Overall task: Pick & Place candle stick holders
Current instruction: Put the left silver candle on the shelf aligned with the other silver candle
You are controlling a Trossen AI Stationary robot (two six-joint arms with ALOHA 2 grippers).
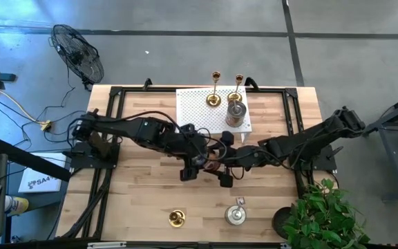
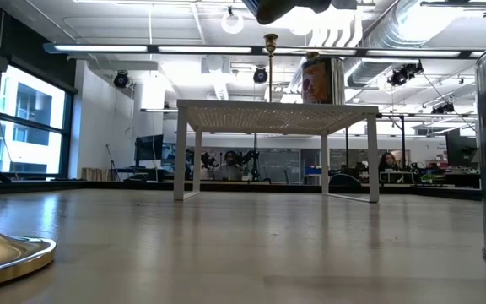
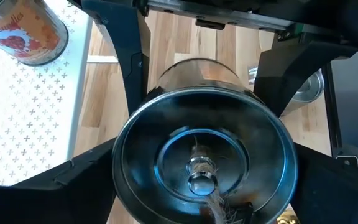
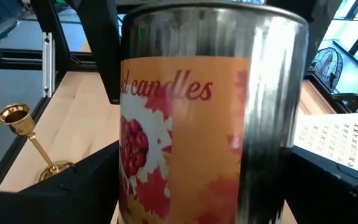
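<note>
Straddling the squat cup holder (image 3: 204,168) at frame centre above the worktop (image 1: 137,194), left hand (image 1: 197,164) & right hand (image 1: 228,168) both spread round it: stiff slick metal w/ paper label, prob light; grip mid-wall.

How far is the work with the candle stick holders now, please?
Looks done: two gold candlesticks and a first cup holder stand on the white rack. In hand: the left gripper and the right gripper meet around a second cup holder above mid-table. Left: the last gold candlestick and the last cup holder, on the table near its front edge.
</note>
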